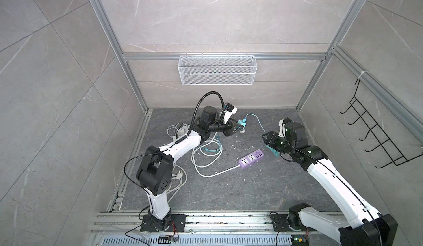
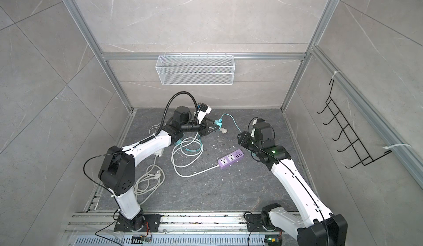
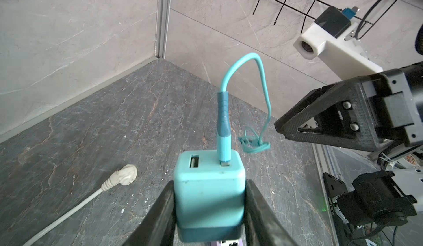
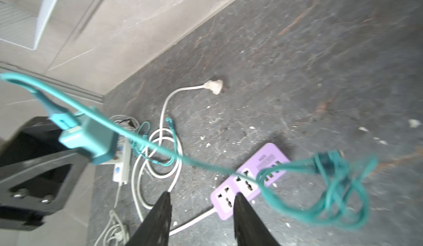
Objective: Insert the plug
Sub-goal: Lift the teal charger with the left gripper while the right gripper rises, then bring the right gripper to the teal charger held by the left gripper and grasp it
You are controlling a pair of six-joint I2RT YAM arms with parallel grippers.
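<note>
The plug is a teal charger cube (image 3: 209, 194), also seen in both top views (image 1: 241, 124) (image 2: 218, 124). My left gripper (image 3: 209, 183) is shut on its sides and holds it above the floor at the back. A teal cable (image 3: 223, 109) is plugged into one port and runs to a tangled bundle (image 4: 338, 187) hanging close by my right gripper (image 4: 202, 194). That gripper (image 1: 265, 139) is open with nothing between its fingers. The purple power strip (image 1: 251, 159) (image 4: 223, 199) lies flat on the floor below it, sockets up.
A white cord (image 1: 206, 171) loops from the purple strip, with a white plug (image 3: 126, 175) on the floor under the charger. A second teal cable (image 1: 211, 146) and more white cords (image 2: 148, 178) lie left. A wire basket (image 1: 217, 69) and black hook rack (image 1: 377, 137) hang on the walls.
</note>
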